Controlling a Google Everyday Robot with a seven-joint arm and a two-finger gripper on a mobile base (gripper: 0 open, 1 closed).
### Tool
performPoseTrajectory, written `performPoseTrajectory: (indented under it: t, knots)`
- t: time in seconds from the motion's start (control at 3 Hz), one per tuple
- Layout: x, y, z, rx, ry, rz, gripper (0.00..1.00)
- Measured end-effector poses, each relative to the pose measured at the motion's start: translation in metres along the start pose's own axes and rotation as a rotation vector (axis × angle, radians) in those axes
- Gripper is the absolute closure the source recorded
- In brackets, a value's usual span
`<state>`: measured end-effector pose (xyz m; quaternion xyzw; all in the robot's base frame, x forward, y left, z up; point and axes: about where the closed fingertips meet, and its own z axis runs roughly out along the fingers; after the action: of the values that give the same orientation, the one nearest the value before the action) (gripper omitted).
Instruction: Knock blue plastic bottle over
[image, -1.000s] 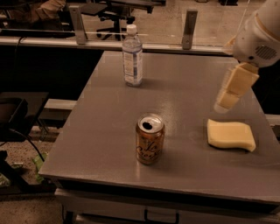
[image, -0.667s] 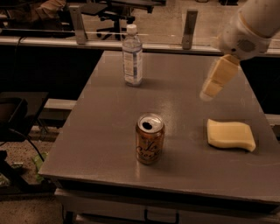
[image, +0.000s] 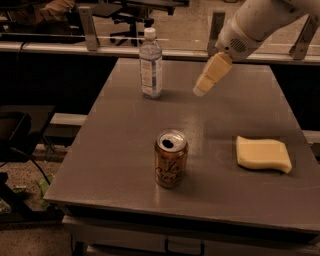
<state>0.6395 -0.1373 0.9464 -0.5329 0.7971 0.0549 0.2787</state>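
Note:
The blue plastic bottle (image: 150, 64) stands upright at the far left part of the grey table (image: 125, 150); it is clear with a white cap and a pale label. My gripper (image: 202, 89) hangs from the white arm coming in at the upper right. It sits above the table, to the right of the bottle, with a clear gap between them, and it holds nothing.
An orange drink can (image: 170, 158) stands upright near the front middle of the table. A yellow sponge (image: 262, 154) lies at the right. A rail and office chairs stand behind the table. The floor drops off at the left.
My gripper has moved left and a little farther back across the table, from above the sponge side toward the bottle. Bottle, can and sponge have not moved.

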Motion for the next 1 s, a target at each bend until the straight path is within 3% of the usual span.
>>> performPoseTrajectory:
  t: [1.0]
  knots:
    - [-0.070, -0.016, 0.056, -0.023, -0.125, 0.033, 0.00]
